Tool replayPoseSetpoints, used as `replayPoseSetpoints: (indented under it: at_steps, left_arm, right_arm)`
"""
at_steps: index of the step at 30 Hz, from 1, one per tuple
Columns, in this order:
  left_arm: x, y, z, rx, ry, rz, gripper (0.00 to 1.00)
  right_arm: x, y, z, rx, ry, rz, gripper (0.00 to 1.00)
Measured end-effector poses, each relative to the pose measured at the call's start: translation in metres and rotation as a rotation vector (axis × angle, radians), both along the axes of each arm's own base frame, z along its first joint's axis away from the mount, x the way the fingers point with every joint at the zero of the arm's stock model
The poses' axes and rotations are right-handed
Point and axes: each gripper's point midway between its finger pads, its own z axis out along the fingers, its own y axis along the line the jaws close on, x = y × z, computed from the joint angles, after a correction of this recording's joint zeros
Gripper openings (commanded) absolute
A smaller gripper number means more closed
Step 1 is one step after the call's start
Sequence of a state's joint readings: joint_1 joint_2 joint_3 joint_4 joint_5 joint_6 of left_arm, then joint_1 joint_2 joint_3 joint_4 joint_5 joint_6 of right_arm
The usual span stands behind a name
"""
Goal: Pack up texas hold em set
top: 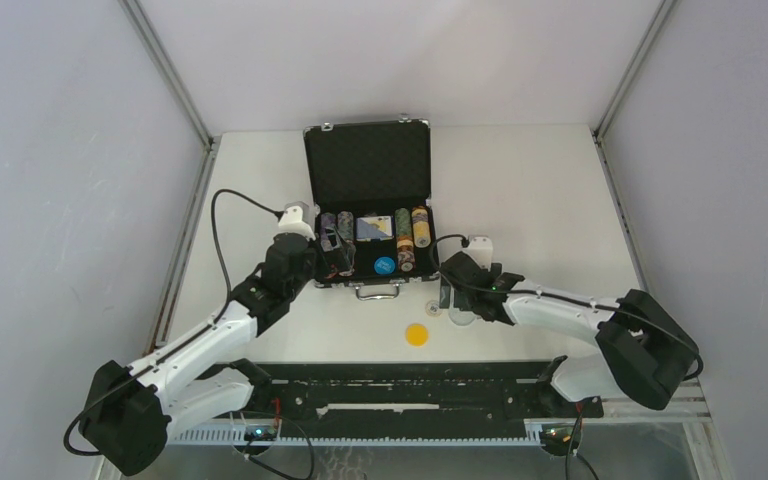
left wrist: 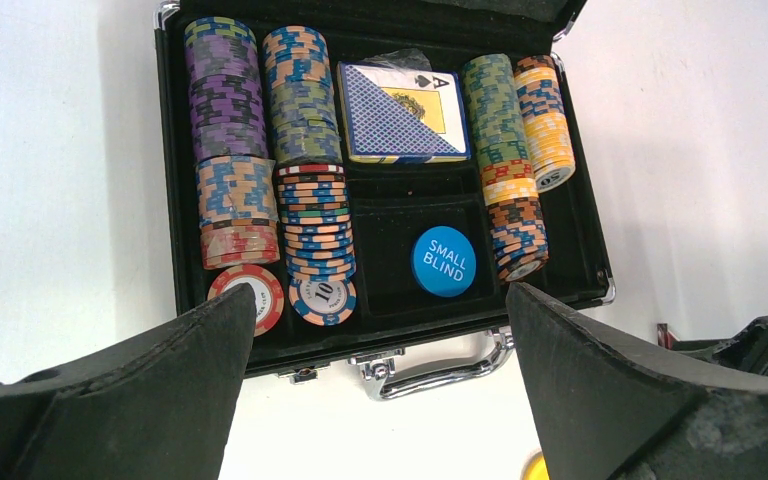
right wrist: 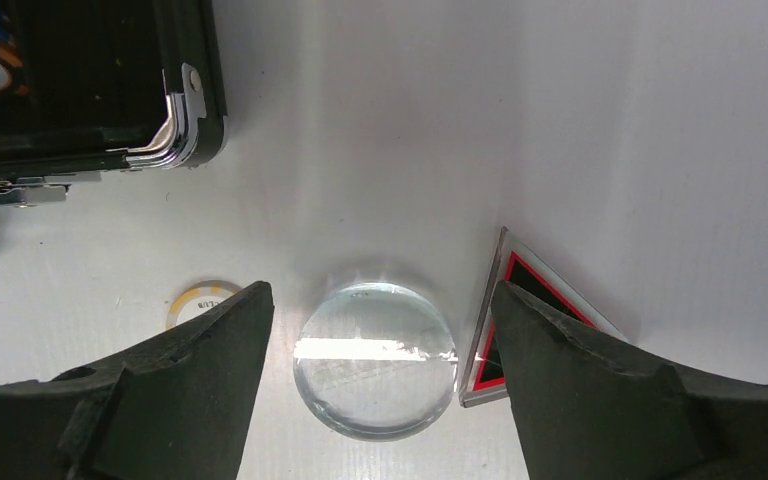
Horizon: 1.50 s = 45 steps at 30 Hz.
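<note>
The black briefcase point(top: 368, 165) lies open with its lid upright. Inside are multicoloured chip stacks point(left wrist: 230, 150), a card deck point(left wrist: 400, 115) and a blue "SMALL BLIND" button point(left wrist: 443, 262). My left gripper point(left wrist: 380, 295) hangs open above the left chip stacks in the case, with nothing between its fingers. My right gripper point(right wrist: 380, 290) is open just right of the case's front corner point(right wrist: 175, 130). Its fingers straddle a clear round button point(right wrist: 375, 360) lying flat on the table. The red-black triangle token point(right wrist: 520, 285) lies beside that button, partly under the right finger.
A yellow button point(top: 417, 334) lies on the white table in front of the case. A white chip with yellow marks point(right wrist: 200, 298) sits by the right gripper's left finger, partly hidden. Grey walls enclose the table on three sides.
</note>
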<state>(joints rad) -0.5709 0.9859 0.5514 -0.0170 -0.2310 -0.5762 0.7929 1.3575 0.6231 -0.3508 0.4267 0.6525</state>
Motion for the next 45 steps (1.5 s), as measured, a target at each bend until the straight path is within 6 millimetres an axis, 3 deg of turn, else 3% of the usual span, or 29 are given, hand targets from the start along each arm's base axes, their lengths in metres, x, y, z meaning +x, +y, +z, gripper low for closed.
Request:
replayPoseSetpoints:
  at_steps: [6, 14, 22, 31, 38, 45]
  left_arm:
    - [0.000, 0.000, 0.000, 0.000, 0.000, 0.000, 1.00]
    - [0.000, 0.000, 0.000, 0.000, 0.000, 0.000, 1.00]
    - [0.000, 0.000, 0.000, -0.001, 0.000, -0.001, 1.00]
    - [0.000, 0.000, 0.000, -0.001, 0.001, -0.003, 1.00]
    - [-0.002, -0.004, -0.001, -0.007, 0.009, -0.021, 1.00]
    - [-0.002, -0.004, -0.001, -0.008, 0.009, -0.023, 1.00]
  right_arm:
    - [-0.005, 0.001, 0.002, 0.035, 0.000, 0.010, 0.87]
    - [-0.030, 0.018, 0.002, 0.009, 0.036, 0.124, 0.90]
    - [-0.029, 0.020, 0.000, -0.018, 0.041, 0.124, 0.90]
    - [-0.026, 0.010, 0.001, 0.011, 0.035, 0.050, 0.89]
    - [-0.034, -0.010, 0.002, 0.036, 0.028, -0.002, 0.89]
    - [-0.040, -0.014, -0.003, 0.028, 0.053, 0.001, 0.89]
